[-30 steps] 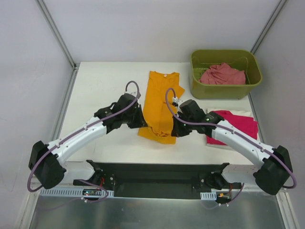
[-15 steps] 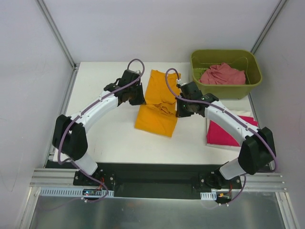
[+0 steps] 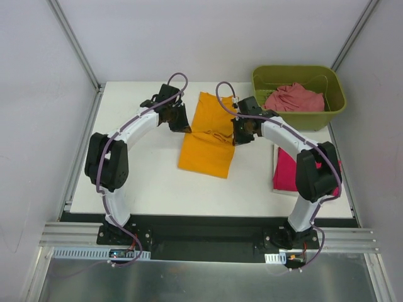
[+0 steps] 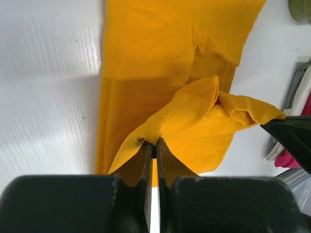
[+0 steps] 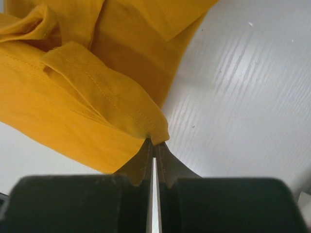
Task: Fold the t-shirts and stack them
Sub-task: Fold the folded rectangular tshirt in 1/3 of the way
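The orange shirt lay lengthwise in the middle of the table, already narrowed to a long strip, and both arms were on it. The left jaws were pinched tight on a bunched corner of orange cloth on the shirt's left side. The right jaws were clamped just as hard on a hemmed corner on its right side. In both wrist views the gripped edge stood raised above the flat layer beneath. That looked like a fold in mid-carry, with the edge lifted and not yet laid down.

By the look of it, several shirts were done. The magenta shirt lay flat and squared near the table's right edge, partly hidden by the right arm. The pink shirt sat crumpled in the bin, untouched. So this fold, the stacking and the whole pink shirt remained.

Room was uneven. To the left of the shirt and the left arm there was plenty of bare table. On the right, the right arm's wrist hung near the bin's wall, with the magenta shirt just beside its elbow, so that side was tight. The collar end lay near the far edge, with only a little table beyond it. The near end sat well back from the front edge.
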Robot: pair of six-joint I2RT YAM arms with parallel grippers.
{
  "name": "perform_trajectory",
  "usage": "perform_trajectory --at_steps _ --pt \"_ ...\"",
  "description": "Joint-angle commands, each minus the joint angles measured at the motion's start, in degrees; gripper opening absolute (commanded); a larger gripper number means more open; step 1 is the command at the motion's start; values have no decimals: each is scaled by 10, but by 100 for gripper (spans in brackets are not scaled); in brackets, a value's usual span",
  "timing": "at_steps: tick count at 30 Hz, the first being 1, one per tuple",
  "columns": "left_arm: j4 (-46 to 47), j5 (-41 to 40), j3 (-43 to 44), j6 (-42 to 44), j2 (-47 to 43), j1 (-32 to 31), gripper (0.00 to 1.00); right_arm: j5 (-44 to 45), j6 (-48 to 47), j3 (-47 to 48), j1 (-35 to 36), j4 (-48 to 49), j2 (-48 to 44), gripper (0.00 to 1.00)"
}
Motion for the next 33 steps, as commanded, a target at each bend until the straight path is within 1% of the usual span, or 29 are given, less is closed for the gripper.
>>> perform_trajectory --at_steps 1,5,6,7,8,9,10,11,12,13,14,15,16,17,20,21,22,23,24,25,27,28,30,32,33 --pt "0 30 35 22 22 10 0 -19 -22 43 -7 17 33 1" --pt "0 35 50 23 49 21 1 -33 -22 65 -16 25 74 1" --pt "-1 37 52 23 58 24 5 -36 -22 68 -21 31 80 3" --pt "0 39 55 23 62 27 16 -42 -22 74 -23 31 87 5" --pt "0 40 56 25 65 30 20 -47 -30 85 -24 32 103 7" --pt "0 43 59 29 70 32 26 -47 -33 93 -27 30 112 14" --pt "0 56 61 30 71 33 34 -43 -34 101 -28 24 127 21" --pt "0 62 61 32 69 34 45 -45 -36 109 -29 16 130 38" --pt "0 68 59 37 62 35 52 -49 -36 117 -30 7 131 45" --pt "0 73 50 37 55 35 57 -55 -36 115 -29 6 124 50" --pt "0 76 43 37 47 35 71 -62 -36 109 -29 7 117 65" --pt "0 74 35 35 29 35 86 -66 -37 97 -29 10 108 77" --pt "0 73 16 32 19 35 89 -68 -38 88 -28 8 89 89" --pt "1 72 5 28 9 34 98 -68 -38 79 -27 9 78 99" --pt "13 75 -57 9 -37 33 99 -61 -32 37 -19 9 30 100" --pt "18 74 -75 -2 -65 32 99 -63 -31 24 -12 11 17 100" --pt "26 73 -117 -8 -81 33 99 -70 -31 2 -5 16 -6 100" --pt "31 73 -139 -18 -98 32 99 -78 -32 -11 2 22 -15 100" --pt "36 71 -161 -23 -134 33 99 -88 -29 -19 19 34 -22 100" --pt "40 70 -204 -28 -152 33 99 -111 -20 -26 27 42 -25 100" --pt "47 71 -242 -37 -205 33 99 -121 -10 -34 52 65 -17 100" --pt "48 70 -276 -40 -222 32 99 -119 -3 -31 60 69 1 100" --pt "47 69 -308 -49 -273 33 99 -118 8 -8 76 77 24 100" --pt "48 61 -352 -55 -305 33 99 -114 23 7 81 93 60 100" --pt "48 58 -365 -61 -333 33 99 -111 25 34 80 102 72 100"
